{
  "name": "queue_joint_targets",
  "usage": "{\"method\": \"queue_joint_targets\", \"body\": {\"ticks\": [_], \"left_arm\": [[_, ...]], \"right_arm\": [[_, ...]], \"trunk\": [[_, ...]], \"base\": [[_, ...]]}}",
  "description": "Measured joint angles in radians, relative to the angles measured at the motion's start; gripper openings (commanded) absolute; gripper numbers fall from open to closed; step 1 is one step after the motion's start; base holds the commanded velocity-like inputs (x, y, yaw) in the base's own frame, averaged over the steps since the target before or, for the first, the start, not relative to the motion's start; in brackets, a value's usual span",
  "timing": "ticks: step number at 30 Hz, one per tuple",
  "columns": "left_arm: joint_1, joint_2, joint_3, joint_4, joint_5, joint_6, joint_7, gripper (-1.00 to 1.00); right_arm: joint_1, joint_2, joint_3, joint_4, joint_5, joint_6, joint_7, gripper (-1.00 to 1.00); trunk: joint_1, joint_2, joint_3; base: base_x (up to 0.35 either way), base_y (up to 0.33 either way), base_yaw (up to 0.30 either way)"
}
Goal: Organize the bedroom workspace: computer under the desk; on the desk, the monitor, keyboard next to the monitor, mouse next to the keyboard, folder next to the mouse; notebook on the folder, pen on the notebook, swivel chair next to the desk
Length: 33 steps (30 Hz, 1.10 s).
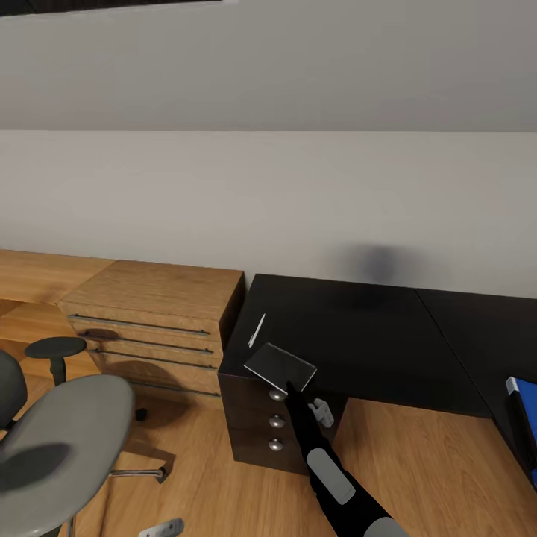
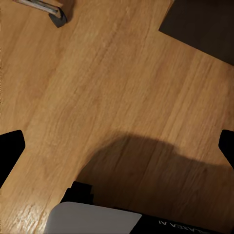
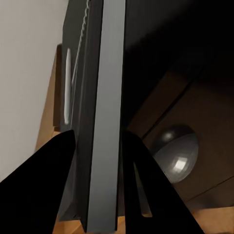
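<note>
The grey glossy notebook hangs over the front left corner of the black desk, slightly tilted. My right gripper is shut on its near edge. The right wrist view shows the notebook edge-on, clamped between the dark fingers of the right gripper. The white pen lies on the desk just behind the notebook, and the pen also appears in that wrist view. The blue folder lies on the desk's right wing, cut off by the picture's edge. The grey swivel chair stands at lower left. My left gripper hangs open over the wood floor.
A light wooden chest with bar handles stands left of the desk, with the swivel chair's dark armrest in front of it. Silver drawer knobs sit under the notebook. A grey wall runs behind the desk. Wood floor lies open in front.
</note>
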Motion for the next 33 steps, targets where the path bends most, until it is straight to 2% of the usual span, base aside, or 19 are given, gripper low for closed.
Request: {"method": "queue_joint_targets", "body": {"ticks": [6,10,18,22,27,31,33], "left_arm": [[0.000,0.000,0.000,0.000,0.000,0.000,0.001,1.00],[0.000,0.000,-0.001,0.000,0.000,0.000,0.002,1.00],[0.000,0.000,-0.001,0.000,0.000,0.000,0.002,1.00],[0.000,0.000,-0.002,0.000,0.000,0.000,0.002,1.00],[0.000,-0.002,-0.004,0.009,-0.001,0.000,0.002,1.00],[0.000,-0.003,-0.006,0.045,-0.004,0.000,0.002,1.00],[0.000,-0.002,-0.006,0.060,-0.004,0.000,0.002,1.00]], "right_arm": [[0.000,0.000,0.001,-0.001,0.000,-0.001,0.001,-1.00],[0.000,0.000,0.000,-0.001,-0.002,-0.001,0.034,-1.00],[0.000,-0.003,-0.003,-0.015,-0.002,0.000,0.052,-1.00],[0.003,-0.026,-0.001,-0.064,-0.003,0.002,0.051,-1.00],[0.019,-0.040,-0.001,-0.138,-0.003,0.002,0.048,-1.00],[0.031,-0.075,-0.002,-0.188,-0.011,0.001,0.043,-1.00],[0.032,-0.092,-0.005,-0.206,-0.027,0.001,0.038,-1.00]], "trunk": [[-0.023,0.042,0.019],[-0.038,0.070,0.031],[-0.069,0.126,0.056],[-0.084,0.154,0.069],[-0.104,0.189,0.085],[-0.107,0.196,0.088],[-0.107,0.196,0.088]], "base": [[0.000,0.000,0.000],[0.000,0.000,0.000],[0.000,0.000,0.000],[0.000,0.000,0.000],[0.000,0.000,0.000],[0.000,0.000,0.000],[0.000,0.000,0.000]]}}
